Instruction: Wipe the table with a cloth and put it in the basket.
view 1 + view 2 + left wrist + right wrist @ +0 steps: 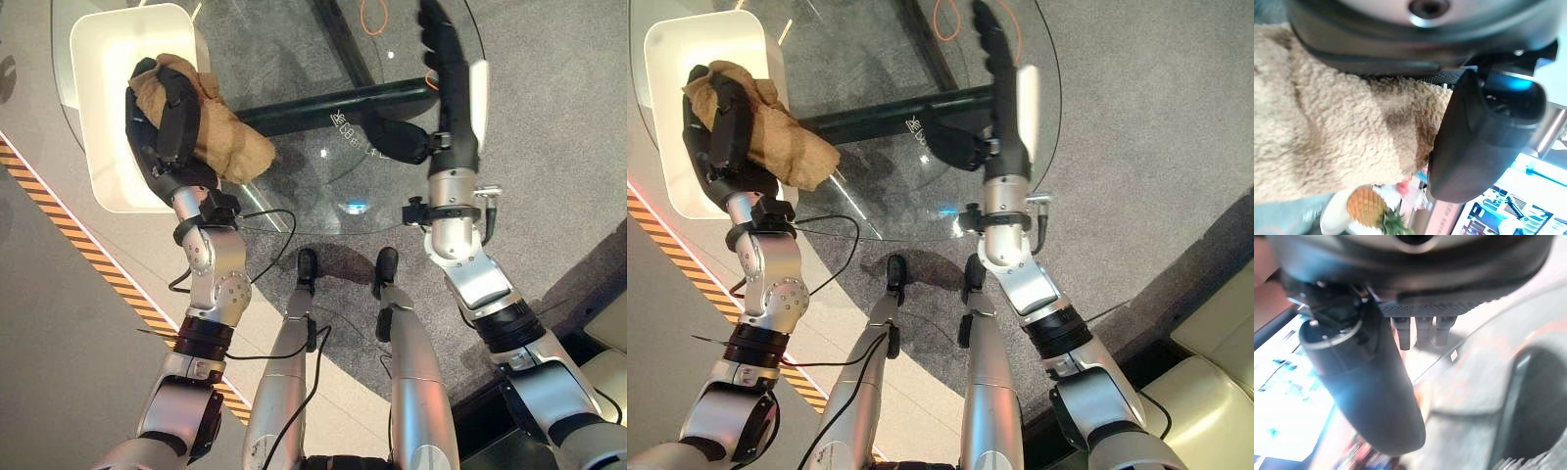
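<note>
From the head cameras I have the round glass counter (294,59) in front of me, its dark base bar showing through the top; the white basket (118,108) sits at the counter's left edge, partly over it; a yellow-and-black striped line (88,259) runs across the grey floor on my left side. My left hand (162,122) is above the basket, its fingers (178,103) clenched over the tan cloth (230,137), which is bunched in the palm with a loose end hanging out toward the counter's middle; I cannot tell whether that end touches the glass. My right hand (1004,88) is stretched over the counter's right part, fingers straight and released, holding nothing. The left wrist view adds what the head views cannot give: the fleecy pile of the cloth pressed against the palm with the thumb (1479,137) beside it, and, beyond, a pineapple (1369,208) on a white plate (1334,223); the right wrist view gives the thumb (1366,387) and the short ends of straight fingers (1422,330) over the glass.
</note>
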### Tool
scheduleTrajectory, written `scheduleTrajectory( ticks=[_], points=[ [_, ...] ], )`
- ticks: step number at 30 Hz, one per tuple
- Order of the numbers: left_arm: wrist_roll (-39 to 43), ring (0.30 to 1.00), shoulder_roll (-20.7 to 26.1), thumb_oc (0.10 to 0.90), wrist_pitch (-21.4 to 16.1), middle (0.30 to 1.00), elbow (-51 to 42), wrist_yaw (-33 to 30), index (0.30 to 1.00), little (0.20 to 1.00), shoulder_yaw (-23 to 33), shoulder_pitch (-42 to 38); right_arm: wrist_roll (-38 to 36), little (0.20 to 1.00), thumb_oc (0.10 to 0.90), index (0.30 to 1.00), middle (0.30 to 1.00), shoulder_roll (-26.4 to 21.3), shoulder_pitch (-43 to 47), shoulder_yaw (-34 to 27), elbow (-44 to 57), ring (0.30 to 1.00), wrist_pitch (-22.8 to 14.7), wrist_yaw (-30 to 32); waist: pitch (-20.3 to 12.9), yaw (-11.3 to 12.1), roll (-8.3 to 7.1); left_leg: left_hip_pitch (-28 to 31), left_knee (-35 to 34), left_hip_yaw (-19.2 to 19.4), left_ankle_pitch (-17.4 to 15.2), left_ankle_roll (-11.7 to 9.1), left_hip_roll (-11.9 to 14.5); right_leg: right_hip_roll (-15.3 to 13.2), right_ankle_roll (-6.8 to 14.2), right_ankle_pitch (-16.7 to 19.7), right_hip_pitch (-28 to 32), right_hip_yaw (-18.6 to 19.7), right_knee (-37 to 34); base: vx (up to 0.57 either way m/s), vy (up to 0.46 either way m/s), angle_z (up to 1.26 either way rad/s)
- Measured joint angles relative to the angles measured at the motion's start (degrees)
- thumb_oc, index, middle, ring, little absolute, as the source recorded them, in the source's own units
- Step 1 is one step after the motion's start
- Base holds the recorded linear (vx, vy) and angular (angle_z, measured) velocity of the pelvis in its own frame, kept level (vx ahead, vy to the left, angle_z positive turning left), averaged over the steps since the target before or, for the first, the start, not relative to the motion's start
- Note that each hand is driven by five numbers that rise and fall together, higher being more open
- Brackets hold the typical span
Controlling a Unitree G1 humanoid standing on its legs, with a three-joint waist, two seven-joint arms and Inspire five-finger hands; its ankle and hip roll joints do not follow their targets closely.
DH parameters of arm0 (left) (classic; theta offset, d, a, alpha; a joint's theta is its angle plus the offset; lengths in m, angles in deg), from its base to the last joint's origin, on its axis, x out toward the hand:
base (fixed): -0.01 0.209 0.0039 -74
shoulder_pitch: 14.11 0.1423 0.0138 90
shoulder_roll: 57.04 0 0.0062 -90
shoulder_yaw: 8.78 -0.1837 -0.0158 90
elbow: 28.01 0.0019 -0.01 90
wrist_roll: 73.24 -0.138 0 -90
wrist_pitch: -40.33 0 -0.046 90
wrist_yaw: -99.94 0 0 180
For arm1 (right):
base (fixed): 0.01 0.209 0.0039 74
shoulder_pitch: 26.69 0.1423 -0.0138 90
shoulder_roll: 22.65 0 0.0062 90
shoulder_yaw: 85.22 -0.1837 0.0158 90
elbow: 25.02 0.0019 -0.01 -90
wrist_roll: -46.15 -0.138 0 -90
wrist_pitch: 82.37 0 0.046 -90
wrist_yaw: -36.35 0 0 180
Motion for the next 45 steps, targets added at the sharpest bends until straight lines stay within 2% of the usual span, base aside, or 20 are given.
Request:
scheduleTrajectory(
  ticks=[9,15,19,26,35,40,45],
  points=[
    [-2.3,0.3,4.4,0.1,-1.7,0.3,8.7,-4.5,0.3,0.2,0.3,-4.4,-7.5,0.9,0.8,0.9,0.9,-3.3,-1.4,-2.8,-15.4,0.9,-5.4,5.7,0.0,-0.2,0.0,0.3,-0.9,1.3,-0.1,0.2,0.3,0.3,0.3,0.8,0.0,0.6,-1.6,0.01,0.039,-0.07],
    [-2.4,0.3,10.7,0.1,-1.9,0.3,15.1,-8.7,0.3,0.2,0.2,-8.2,-14.5,0.9,0.8,0.9,0.9,-4.7,-0.1,-3.6,-27.5,0.9,-9.0,7.5,0.0,-0.2,0.0,0.3,-1.0,1.4,-0.1,0.2,0.6,0.6,0.2,1.0,0.0,0.7,-2.0,0.0,0.0,0.0],
    [-2.4,0.3,14.5,0.1,-1.9,0.3,19.0,-11.9,0.3,0.2,-0.5,-11.8,-17.1,0.9,0.8,0.9,0.9,-5.0,0.9,-3.4,-35.0,0.9,-10.9,7.6,0.0,-0.2,0.0,-0.4,-1.1,1.4,-0.1,0.2,0.9,0.9,0.1,1.4,-0.4,0.7,-2.7,0.0,0.0,0.0],
    [-2.4,0.3,17.8,0.1,-1.9,0.3,26.7,-14.4,0.3,0.2,-2.8,-16.9,-20.5,0.9,0.8,0.9,0.9,-5.5,1.5,-3.5,-45.9,0.9,-14.0,6.7,0.0,-0.5,0.0,-0.8,-1.3,1.4,-0.1,0.2,1.1,1.2,0.0,1.4,-0.6,0.5,-3.2,0.0,0.0,0.0],
    [-2.6,0.3,19.3,0.1,-0.5,0.3,33.6,-15.7,0.3,0.2,-2.9,-17.5,-21.1,0.9,0.8,0.9,0.9,-5.5,2.7,-3.4,-50.4,0.9,-14.7,4.2,0.0,-1.5,-0.01,-0.9,-1.6,1.4,-0.1,0.2,1.2,1.2,0.0,1.4,-0.9,0.5,-3.3,0.01,0.01,0.0],
    [-9.1,0.3,21.1,0.1,3.9,0.3,37.2,-16.9,0.3,0.2,-5.3,-18.6,-21.0,0.9,0.8,0.9,0.9,-5.5,4.3,-3.4,-53.0,0.9,-14.9,2.7,0.0,-1.5,-0.01,-2.8,-0.8,1.4,-0.1,0.2,1.2,1.2,-0.2,1.8,-2.5,0.5,-3.2,0.02,0.03,0.0],
    [-11.5,0.3,21.4,0.1,6.2,0.3,38.6,-17.0,0.3,0.2,-7.8,-19.0,-18.5,0.9,0.8,0.9,0.9,-5.5,4.2,-3.1,-55.7,0.9,-13.8,2.4,0.0,-1.4,-0.02,-3.1,-0.8,1.4,-0.1,0.2,1.2,1.2,-0.2,1.8,-2.6,0.5,-3.2,0.01,0.001,0.0]
  ],
)
